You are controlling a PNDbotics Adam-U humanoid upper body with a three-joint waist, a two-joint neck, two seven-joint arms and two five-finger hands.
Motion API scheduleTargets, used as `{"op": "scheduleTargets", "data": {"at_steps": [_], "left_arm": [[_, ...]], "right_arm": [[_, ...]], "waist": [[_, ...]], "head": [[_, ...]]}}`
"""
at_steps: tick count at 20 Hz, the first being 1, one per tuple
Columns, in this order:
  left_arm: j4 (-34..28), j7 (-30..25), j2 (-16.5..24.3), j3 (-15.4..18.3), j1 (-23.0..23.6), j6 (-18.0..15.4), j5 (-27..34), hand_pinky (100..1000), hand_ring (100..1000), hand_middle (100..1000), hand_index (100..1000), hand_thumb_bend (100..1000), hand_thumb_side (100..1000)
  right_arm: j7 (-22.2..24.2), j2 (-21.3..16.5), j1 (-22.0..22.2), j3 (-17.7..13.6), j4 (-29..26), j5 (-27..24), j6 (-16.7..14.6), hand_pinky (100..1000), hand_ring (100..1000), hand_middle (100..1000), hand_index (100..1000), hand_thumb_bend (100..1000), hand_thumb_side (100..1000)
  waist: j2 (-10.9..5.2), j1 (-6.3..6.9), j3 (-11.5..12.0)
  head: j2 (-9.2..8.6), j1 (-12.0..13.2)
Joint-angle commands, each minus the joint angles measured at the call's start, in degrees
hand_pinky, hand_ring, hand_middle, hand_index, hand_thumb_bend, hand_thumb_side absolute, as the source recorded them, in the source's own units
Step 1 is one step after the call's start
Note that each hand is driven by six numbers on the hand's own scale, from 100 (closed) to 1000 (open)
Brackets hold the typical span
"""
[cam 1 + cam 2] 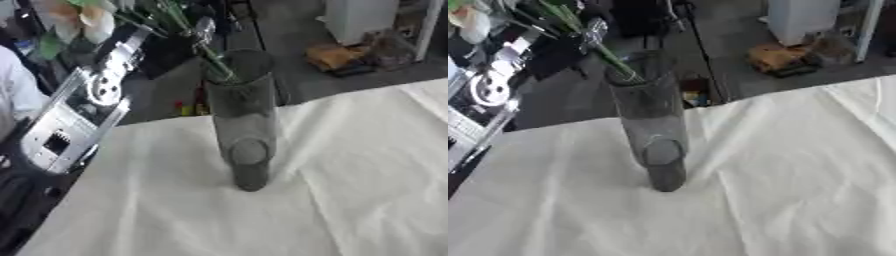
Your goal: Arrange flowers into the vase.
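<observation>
1. I see a tall glass vase [242, 120] standing up on the desk [350, 190]; the desk has a white cloth on it; the vase is near the far edge of the desk, a bit left of the middle.
2. Green stems [210, 55] go down into the top of the vase; they lean up and away to the left.
3. At the top left there is a pale flower [83, 22] with cream and pink petals; it is high above the desk, well apart from the vase mouth.
4. My left arm [79, 115] comes in from the left, silver and black, and reaches up to the flowers.
5. The left hand is up by the stems; I cannot tell if it is open or closed.
6. I do not see my right hand at all.
</observation>
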Motion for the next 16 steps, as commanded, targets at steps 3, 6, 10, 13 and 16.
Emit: {"op": "scheduleTargets", "data": {"at_steps": [3,6,10,13,16], "left_arm": [[-0.5,-2.5,2.9,0.9,-0.9,-0.4,-0.9,367,984,646,786,100,777],[-0.3,-5.0,2.8,0.6,-0.9,-0.7,-1.5,381,992,655,792,100,775],[0.5,-8.3,2.6,-0.4,-0.9,-0.9,-1.7,402,1000,669,799,100,793],[2.6,-11.0,2.3,-2.6,-1.2,-1.1,0.2,455,1000,740,856,100,822],[4.3,-13.7,2.0,-3.6,-2.0,-1.4,1.5,470,1000,751,877,100,817]], "right_arm": [[-0.2,-0.6,-0.1,0.0,-0.9,0.3,0.3,862,871,544,936,100,878],[-0.3,-0.6,-0.2,0.0,-0.9,0.3,0.4,862,871,544,936,100,878],[-0.4,-0.8,-0.2,0.0,-0.9,0.3,0.3,862,871,543,936,100,878],[-0.4,-0.8,-0.2,0.1,-0.9,0.4,0.5,863,872,541,936,100,871],[-0.3,-0.8,-0.3,0.2,-0.9,0.6,0.7,863,872,539,936,100,869]], "waist": [[-1.95,-0.23,0.3],[-1.90,-0.10,0.1],[-1.92,0.18,-0.2],[-1.83,0.65,-0.2],[-1.62,0.83,-0.3]], "head": [[-0.29,-0.1],[-0.45,0.0],[-0.49,0.1],[-0.47,-0.1],[-0.51,-0.1]]}}
